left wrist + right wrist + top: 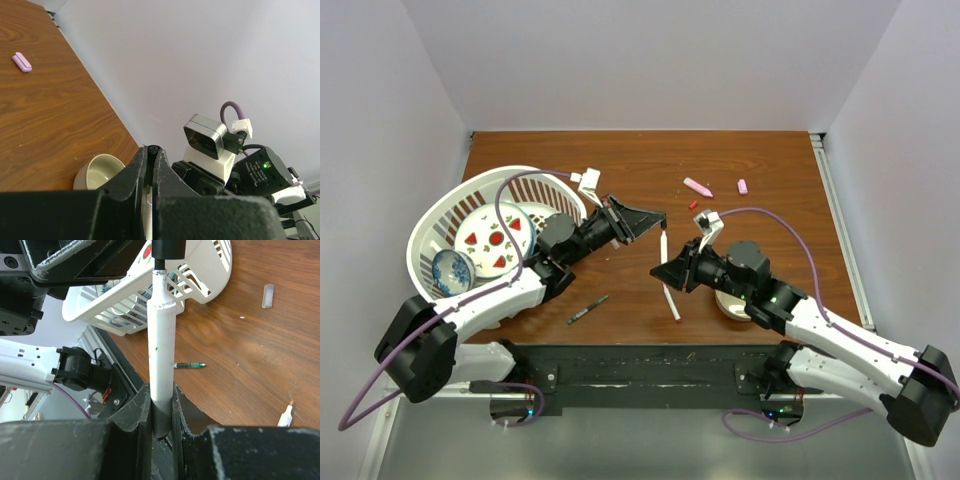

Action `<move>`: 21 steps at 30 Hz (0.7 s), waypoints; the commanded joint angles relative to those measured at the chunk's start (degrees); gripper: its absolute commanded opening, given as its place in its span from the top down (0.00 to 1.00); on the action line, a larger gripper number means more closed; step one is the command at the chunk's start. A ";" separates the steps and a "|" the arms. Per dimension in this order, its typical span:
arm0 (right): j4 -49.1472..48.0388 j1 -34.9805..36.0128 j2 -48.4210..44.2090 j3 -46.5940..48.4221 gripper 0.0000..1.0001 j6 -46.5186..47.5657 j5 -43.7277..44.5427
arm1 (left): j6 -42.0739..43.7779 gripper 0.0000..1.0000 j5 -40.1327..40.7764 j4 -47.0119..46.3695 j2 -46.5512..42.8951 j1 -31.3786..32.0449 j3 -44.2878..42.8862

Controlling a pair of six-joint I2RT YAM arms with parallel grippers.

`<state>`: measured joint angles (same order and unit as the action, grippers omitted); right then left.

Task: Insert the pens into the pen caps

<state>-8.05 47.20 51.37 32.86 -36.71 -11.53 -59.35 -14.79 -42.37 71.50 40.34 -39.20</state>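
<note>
Centrally in the overhead view, the right tool [672, 270] is clamped on a white-barrelled pen [162, 340], its tip at the mouth of the black cap [168, 247] pinched in the left tool [655, 222]. On the tabletop [770, 160] lie a pink pen [698, 187], pale pink cap [742, 186] and red cap [693, 205], upper right, and a dark grey pen [587, 309], lower left.

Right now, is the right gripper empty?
No, the right gripper is shut on a white pen, as its wrist camera shows.
</note>
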 commanded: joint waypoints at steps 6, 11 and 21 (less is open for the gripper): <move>1.28 0.17 0.48 4.40 1.00 1.11 2.82 | 2.66 1.00 -0.33 0.44 -1.45 1.06 0.62; 4.80 0.26 0.57 6.42 1.00 2.69 5.90 | 2.93 1.00 -0.33 1.06 -2.77 2.02 2.02; 3.40 0.17 0.66 8.10 1.00 5.24 2.48 | 3.46 0.95 -1.56 0.81 -5.41 2.82 3.34</move>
<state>-0.71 47.75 52.16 37.41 -33.43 -8.88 -57.43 -13.15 -39.68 67.79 42.15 -37.10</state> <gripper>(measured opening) 0.168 0.057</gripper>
